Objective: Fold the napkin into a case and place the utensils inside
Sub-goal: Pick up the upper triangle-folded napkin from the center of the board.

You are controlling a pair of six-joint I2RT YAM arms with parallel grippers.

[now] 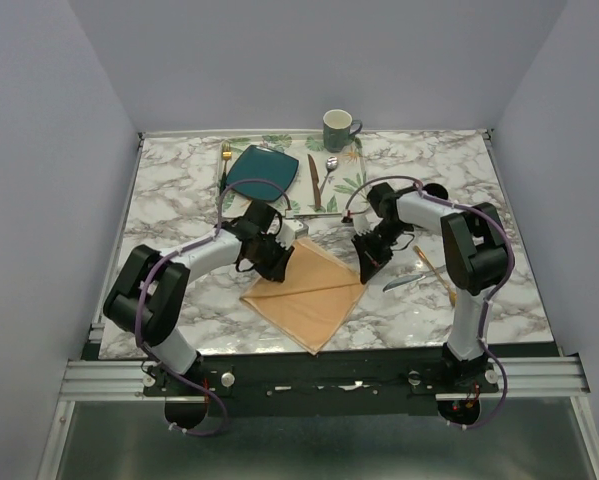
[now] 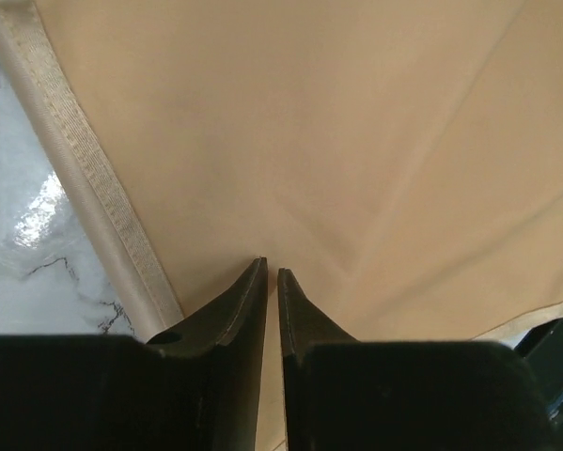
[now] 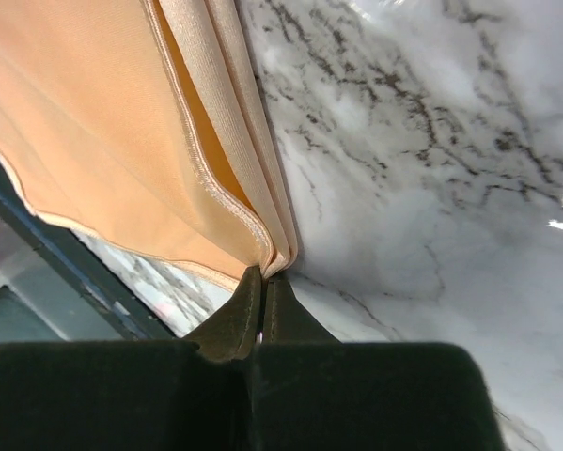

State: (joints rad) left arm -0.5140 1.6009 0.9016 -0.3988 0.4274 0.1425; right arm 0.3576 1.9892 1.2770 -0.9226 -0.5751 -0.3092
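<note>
Centre: napkin [image 1: 304, 295], left gripper [image 1: 281, 268] and right gripper [image 1: 367, 268] crowding its far edges. Far side: tray [image 1: 351, 182], plate [image 1: 264, 170], mug [image 1: 337, 130]. Right: gold spoon [image 1: 436, 275], silver knife [image 1: 403, 283] beside right arm [image 1: 474, 250]. Passable: bare table [image 1: 174, 205] left, far-right corner.

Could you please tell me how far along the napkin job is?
Done: the napkin is partly folded, layers doubled. In hand: the right gripper pinches its folded corner; the left gripper sits over the cloth, grip unclear. Remaining: finishing the case, then inserting the spoon and knife lying beside it.
</note>
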